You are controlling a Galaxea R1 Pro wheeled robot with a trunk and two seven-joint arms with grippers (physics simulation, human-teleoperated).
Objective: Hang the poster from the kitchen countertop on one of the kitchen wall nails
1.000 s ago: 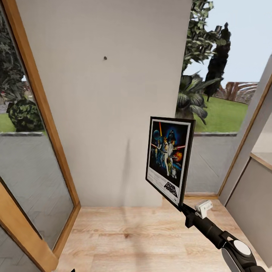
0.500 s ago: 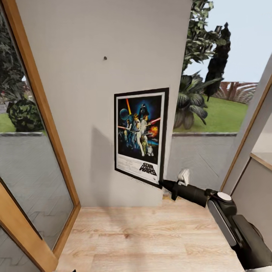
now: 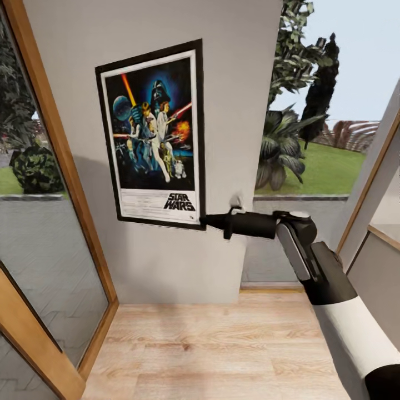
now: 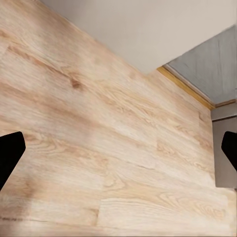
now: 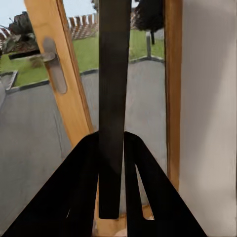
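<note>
The framed Star Wars poster (image 3: pixel 153 130) stands upright and slightly tilted, held out in front of the pale grey wall (image 3: pixel 239 100) in the head view. It covers the spot where the wall nail was, so the nail is hidden. My right gripper (image 3: pixel 206 221) is shut on the poster's lower right corner, its arm reaching in from the right. In the right wrist view the poster (image 5: pixel 113 74) shows edge-on as a dark strip pinched by my right gripper (image 5: pixel 112 143). My left gripper (image 4: pixel 118 153) hangs open over the wooden floor (image 4: pixel 98 123).
A glass door in a wooden frame (image 3: pixel 61 161) flanks the wall on the left, with a door handle (image 5: pixel 53 66) seen in the right wrist view. A window onto the garden (image 3: pixel 316 139) lies to the right. A grey wall (image 3: pixel 372 289) closes the right side.
My right arm has carried the poster up and to the left, from low near the floor to high in front of the wall, over the nail. The poster has turned to face outward.
</note>
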